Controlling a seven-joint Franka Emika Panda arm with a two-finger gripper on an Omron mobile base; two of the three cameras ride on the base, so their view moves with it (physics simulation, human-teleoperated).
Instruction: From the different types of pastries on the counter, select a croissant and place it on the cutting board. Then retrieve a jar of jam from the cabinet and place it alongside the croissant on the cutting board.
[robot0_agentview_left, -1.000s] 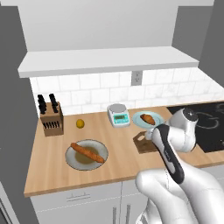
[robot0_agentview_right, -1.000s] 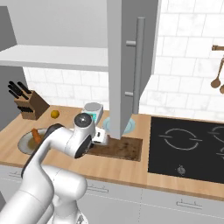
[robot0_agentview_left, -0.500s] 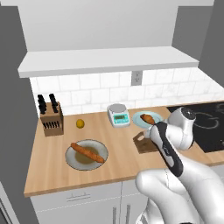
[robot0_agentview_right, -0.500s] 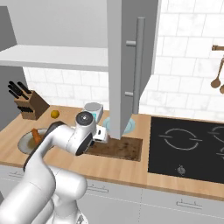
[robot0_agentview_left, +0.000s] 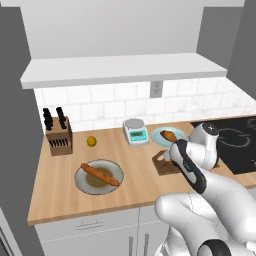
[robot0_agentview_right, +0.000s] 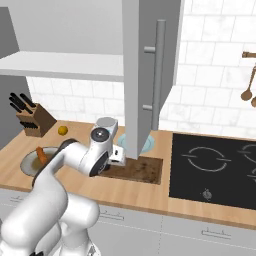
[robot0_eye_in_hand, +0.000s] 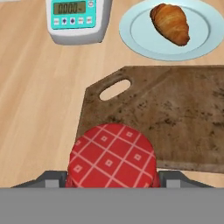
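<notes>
Nearest the hand: the gripper (robot0_eye_in_hand: 112, 177) grasps the jar of jam (robot0_eye_in_hand: 112, 155), whose red checked lid sits between the finger pads at the bottom of the hand view.
Jar position: over the near edge of the cutting board (robot0_eye_in_hand: 175, 118), at the end with the handle cut-out; whether it touches the board cannot be told.
Board: dark brown, lying flat on the counter (robot0_agentview_left: 135, 172), nothing else resting on it.
Beyond the board: the croissant (robot0_eye_in_hand: 170, 22) lies on a pale blue plate (robot0_eye_in_hand: 131, 30), just past the board's far edge.
Beside that plate: a small kitchen scale (robot0_eye_in_hand: 78, 19) with a teal display.
Farther left along the counter: the baguette (robot0_agentview_left: 101, 174) lies across a grey plate (robot0_agentview_left: 82, 182).
Back by the tiled wall: a lemon (robot0_agentview_left: 91, 141) next to a knife block (robot0_agentview_left: 58, 136).
Right side: a black cooktop (robot0_agentview_right: 215, 167).
</notes>
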